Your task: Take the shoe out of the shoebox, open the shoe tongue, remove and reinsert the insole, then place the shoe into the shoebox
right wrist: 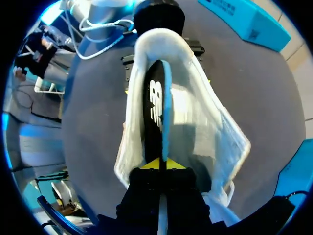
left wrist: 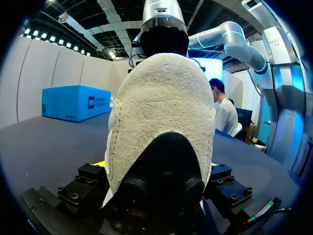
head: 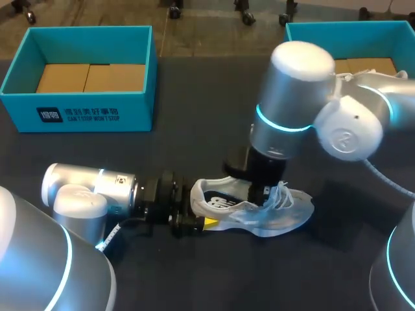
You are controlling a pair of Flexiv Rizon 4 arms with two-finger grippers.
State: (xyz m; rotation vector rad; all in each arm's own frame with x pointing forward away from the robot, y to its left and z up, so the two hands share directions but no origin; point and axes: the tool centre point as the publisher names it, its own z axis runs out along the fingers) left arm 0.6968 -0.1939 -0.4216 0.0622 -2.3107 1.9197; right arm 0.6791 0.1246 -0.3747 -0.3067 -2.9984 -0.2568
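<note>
White shoe (left wrist: pixel 164 122) clamped in left gripper (head: pixel 207 219); right wrist view shows right gripper (right wrist: pixel 160 165) pinching insole (right wrist: pixel 155 107).

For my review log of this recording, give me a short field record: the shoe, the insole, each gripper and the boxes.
shoe: white, out of the boxes, on the table between the arms
insole: dark with a blue edge, standing on edge in the shoe's opening
left gripper: fingers shut on the shoe's heel
right gripper: fingers shut on the insole, over the shoe
left shoebox, right shoebox: teal, open, at the far side
</note>
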